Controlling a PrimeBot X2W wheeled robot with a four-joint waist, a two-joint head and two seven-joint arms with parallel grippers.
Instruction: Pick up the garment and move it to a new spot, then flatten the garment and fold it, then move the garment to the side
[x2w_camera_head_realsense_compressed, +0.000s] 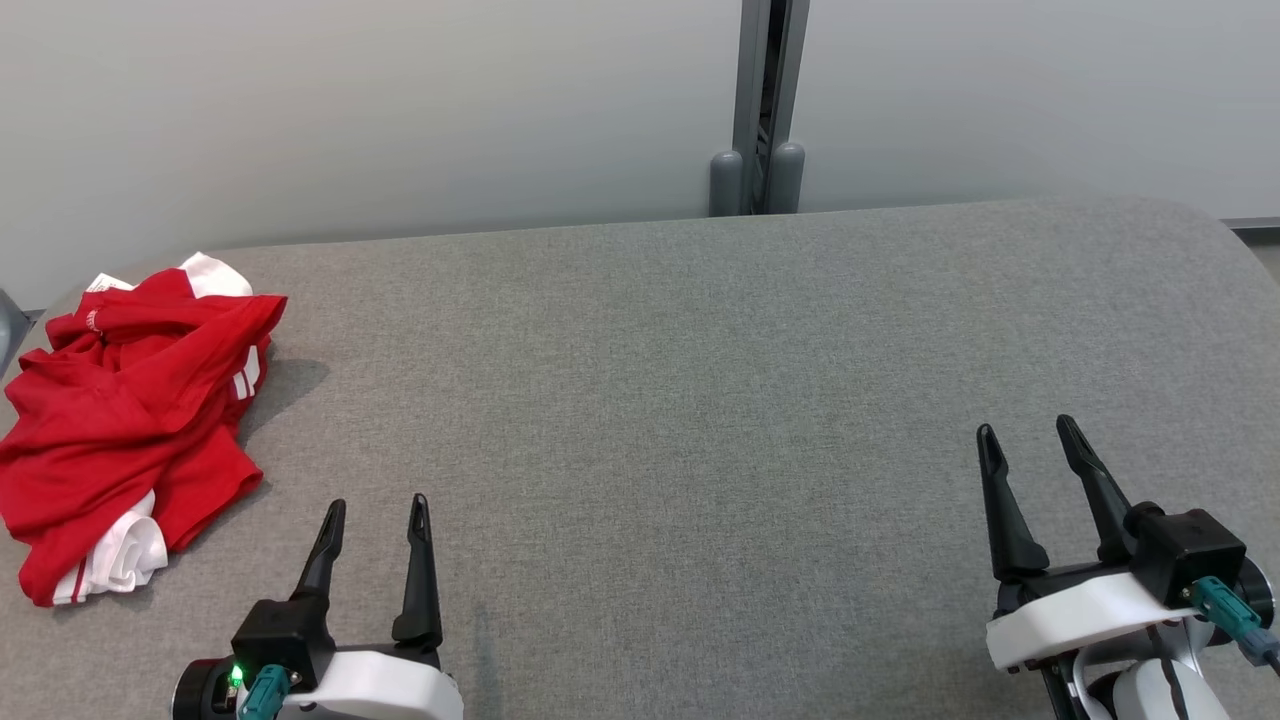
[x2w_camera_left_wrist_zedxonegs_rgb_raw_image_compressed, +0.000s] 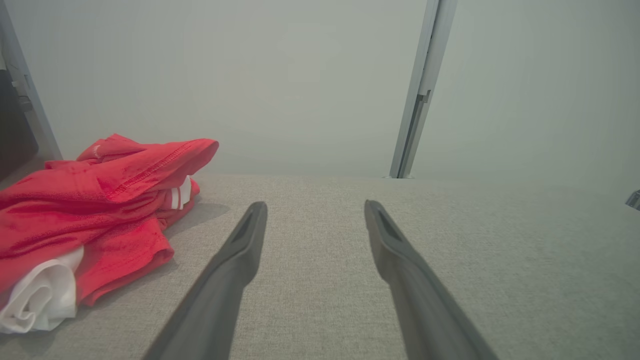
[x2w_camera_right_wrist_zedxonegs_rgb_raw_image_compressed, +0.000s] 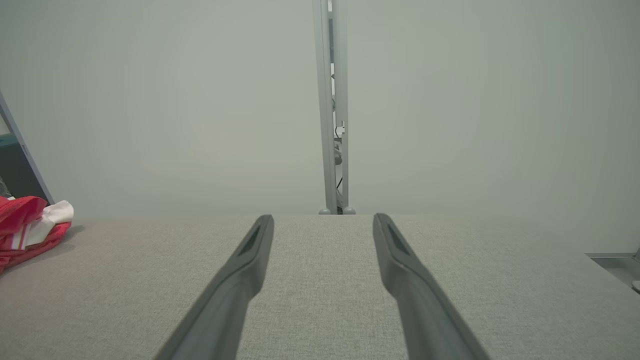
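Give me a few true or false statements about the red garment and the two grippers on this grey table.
The crumpled red and white fabric garment lies at the left end of the grey cloth-covered table. True.
The left gripper holds the garment. False: it is open and empty, apart from the garment.
The right gripper is open over bare table. True.
The garment is folded flat. False: it is a rumpled heap.

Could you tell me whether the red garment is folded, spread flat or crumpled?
Crumpled: the red garment lies in a bunched heap, its layers overlapping and creased, not laid flat or neatly folded.
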